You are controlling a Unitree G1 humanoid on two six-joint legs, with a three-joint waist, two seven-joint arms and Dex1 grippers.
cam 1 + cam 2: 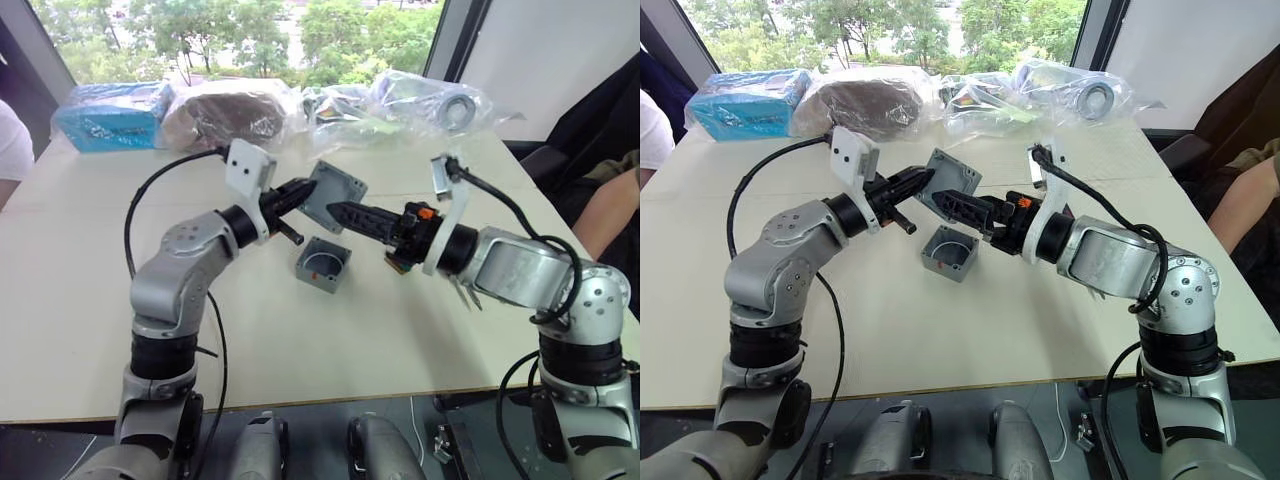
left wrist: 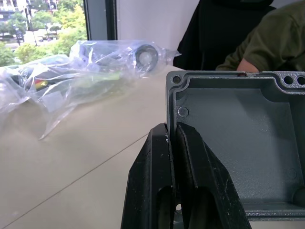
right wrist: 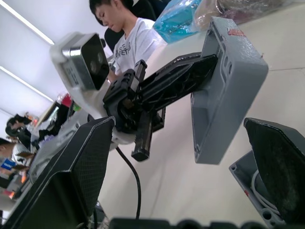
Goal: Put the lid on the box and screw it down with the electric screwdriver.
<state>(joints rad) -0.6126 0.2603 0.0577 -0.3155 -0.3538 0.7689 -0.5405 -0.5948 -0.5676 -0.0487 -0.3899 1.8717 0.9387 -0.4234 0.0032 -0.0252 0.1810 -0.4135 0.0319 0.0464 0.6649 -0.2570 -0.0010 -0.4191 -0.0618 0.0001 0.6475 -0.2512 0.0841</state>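
Table (image 1: 330,340) spreads pale beneath me, with clear plastic bags (image 1: 420,100) bunched along its far edge near twelve o'clock, a blue packet (image 1: 105,118) at about ten, and a brown bundle in plastic (image 1: 225,112) between them; a person in a white shirt (image 3: 131,45) sits beyond my left arm, and another person's sleeve (image 1: 610,200) shows at three o'clock; my right gripper (image 3: 181,157) reaches in from four o'clock with its two black fingers well apart and nothing between them, a spot of orange on its mount; my left gripper (image 1: 298,192) comes in from nine o'clock, its fingers (image 2: 190,167) pinched tight on one wall of the lid (image 1: 335,196), which I hold tilted in the air with its hollow side toward my wrist camera; the box (image 1: 322,264) sits open on the table just below the lid, toward six o'clock of it, a white curved wire (image 1: 318,272) inside.
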